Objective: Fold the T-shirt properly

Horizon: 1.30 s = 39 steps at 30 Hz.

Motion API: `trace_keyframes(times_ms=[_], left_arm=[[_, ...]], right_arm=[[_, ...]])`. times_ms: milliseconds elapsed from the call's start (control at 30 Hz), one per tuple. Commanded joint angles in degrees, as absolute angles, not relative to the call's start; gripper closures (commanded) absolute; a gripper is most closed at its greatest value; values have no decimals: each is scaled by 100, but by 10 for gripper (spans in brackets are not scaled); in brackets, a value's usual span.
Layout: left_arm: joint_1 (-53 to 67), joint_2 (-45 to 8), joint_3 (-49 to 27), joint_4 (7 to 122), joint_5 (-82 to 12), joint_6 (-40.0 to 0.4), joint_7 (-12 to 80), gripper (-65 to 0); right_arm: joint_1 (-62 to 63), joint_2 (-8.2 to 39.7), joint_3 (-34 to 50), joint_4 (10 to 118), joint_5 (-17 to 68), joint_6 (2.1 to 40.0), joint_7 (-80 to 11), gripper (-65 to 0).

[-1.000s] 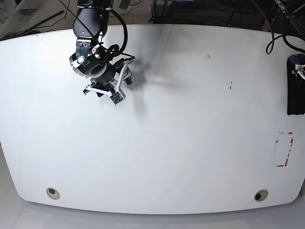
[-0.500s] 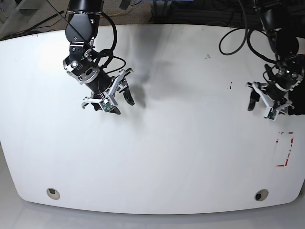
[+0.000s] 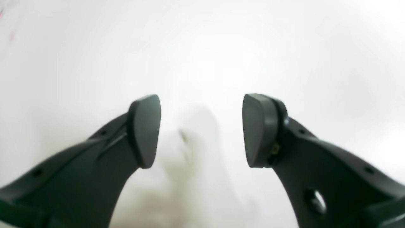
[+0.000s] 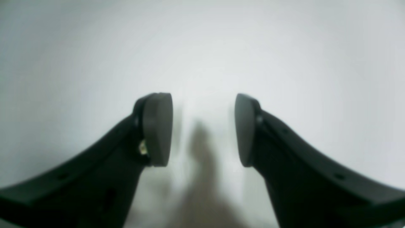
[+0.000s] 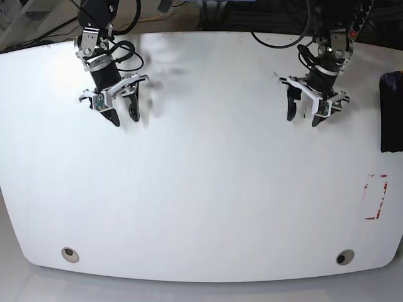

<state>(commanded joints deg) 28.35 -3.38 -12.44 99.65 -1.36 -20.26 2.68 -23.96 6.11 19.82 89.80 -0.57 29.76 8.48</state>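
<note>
The T-shirt (image 5: 391,113) is a narrow black bundle with a trace of purple at its top, lying at the table's far right edge and partly cut off by the frame. My left gripper (image 5: 303,119) hangs open over bare white table, well to the left of the T-shirt. In the left wrist view the left gripper (image 3: 201,129) holds nothing between its dark pads. My right gripper (image 5: 124,118) is at the back left of the table, also open. The right wrist view shows the right gripper (image 4: 204,129) with only table surface between its fingers.
A red-marked rectangle (image 5: 376,197) is on the table (image 5: 208,189) near the right edge, below the T-shirt. Two round holes (image 5: 70,254) (image 5: 344,257) sit near the front edge. Dark cables (image 5: 277,19) run along the back.
The left arm has swung left and toward the back, away from the T-shirt. The right arm has pulled back toward the table's rear left. Both grippers stay open.
</note>
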Motion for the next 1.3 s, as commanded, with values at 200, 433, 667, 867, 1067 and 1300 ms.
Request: trace_keyframes(times_ms=[200,433,667,867,1067,1300], left_arm=[[4400,110,-1262,10774,-136,-2009,286,-367],[5569,268,-1226,10862,-154,-2009,673,-367],[6132,268,-1253,10809,-163,-2018,1235,-367],[6062,268,-1270,10352,-154,-2018,1499,-367],[5358,154,-1262,8690,-136,-2026,1464,-367],[3864,-224,-1262,5815,-136,-2000,919,-367]], right_arm=[[-3635,963,1991,9543,998,2985,848,-296],[-4901,1015,2009,9938,1385,2985,848,-295],[-6026,998,1965,9956,1429,2985,840,-292],[-6123,1059,1446,8831,1429,2985,840,-292],[-5262,1226,910,7055,1376,2985,840,-292],[-3846,1279,497,4796,1367,2958,866,-292]])
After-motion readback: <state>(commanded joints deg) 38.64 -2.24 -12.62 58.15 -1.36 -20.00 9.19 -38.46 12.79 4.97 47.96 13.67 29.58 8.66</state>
